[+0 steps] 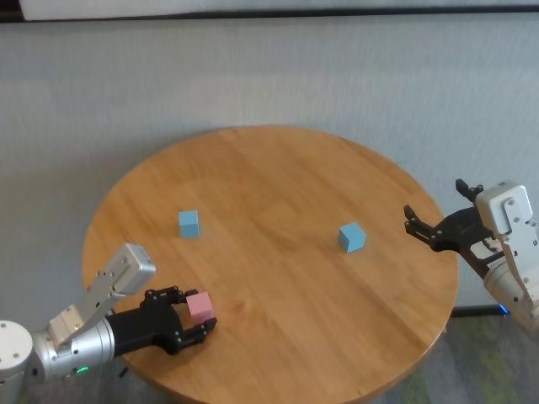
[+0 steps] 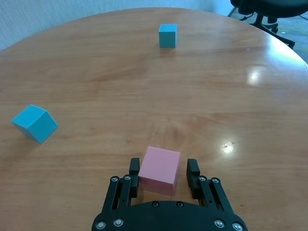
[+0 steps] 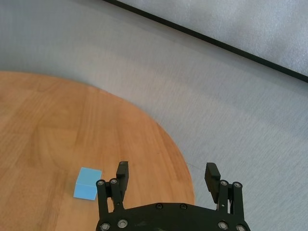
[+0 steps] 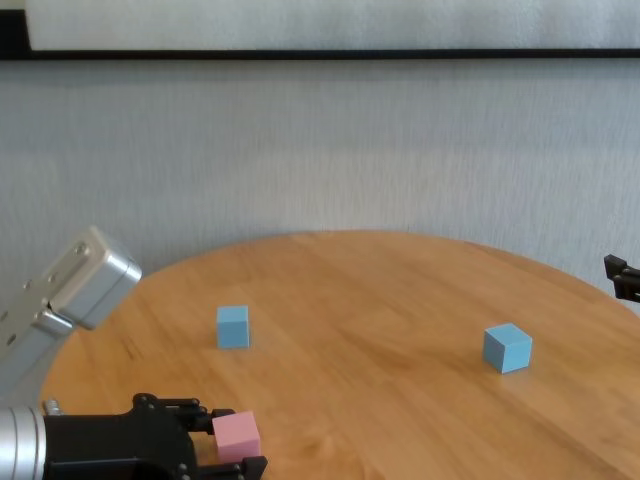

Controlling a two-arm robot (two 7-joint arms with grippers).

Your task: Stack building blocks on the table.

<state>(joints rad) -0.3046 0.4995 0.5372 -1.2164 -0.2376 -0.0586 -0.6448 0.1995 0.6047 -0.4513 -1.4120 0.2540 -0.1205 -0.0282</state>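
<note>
On the round wooden table (image 1: 278,168), my left gripper (image 1: 198,320) is near the front left edge, closing on the pale pink block (image 1: 200,305). In the left wrist view the pink block (image 2: 160,168) sits between the fingers (image 2: 134,169), low at the table top. One light blue block (image 1: 189,223) lies at the left middle and another (image 1: 352,237) at the right. My right gripper (image 1: 410,220) is open and empty at the table's right edge, a short way right of that blue block (image 3: 87,183).
Grey carpet surrounds the table. A black office chair base (image 2: 260,9) stands beyond the table's far side in the left wrist view. A wide stretch of bare wood lies between the two blue blocks (image 4: 232,327) (image 4: 507,347).
</note>
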